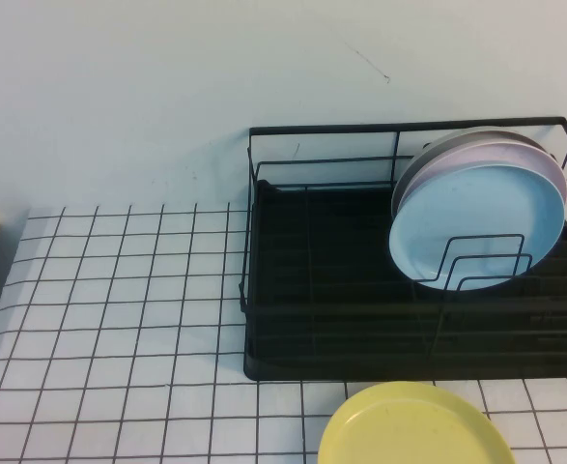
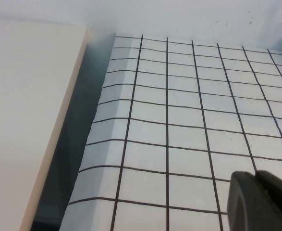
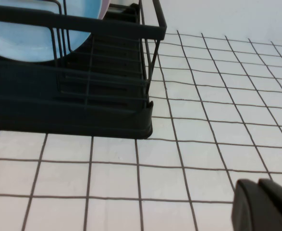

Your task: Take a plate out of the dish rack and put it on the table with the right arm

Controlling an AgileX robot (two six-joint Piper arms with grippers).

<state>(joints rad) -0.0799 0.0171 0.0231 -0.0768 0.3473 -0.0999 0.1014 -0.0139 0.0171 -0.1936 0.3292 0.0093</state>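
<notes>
The light blue plate point(image 1: 476, 224) stands on edge in the black wire dish rack point(image 1: 293, 290) at the right, held by wire loops, with a pale pink plate point(image 1: 544, 159) and a grey one behind it. In the right wrist view the plate point(image 3: 35, 29) shows behind the rack's wires point(image 3: 83, 96). My right gripper point(image 3: 265, 204) is shut and empty, low over the white gridded table point(image 3: 131, 183), apart from the rack. My left gripper point(image 2: 261, 199) is shut and empty over the table point(image 2: 179, 125). Neither gripper shows in the high view.
A yellow plate point(image 1: 413, 425) lies flat on the table point(image 1: 119, 319) in front of the rack. A cream board point(image 2: 25, 110) lies beside the table's left edge. A pale wall stands behind.
</notes>
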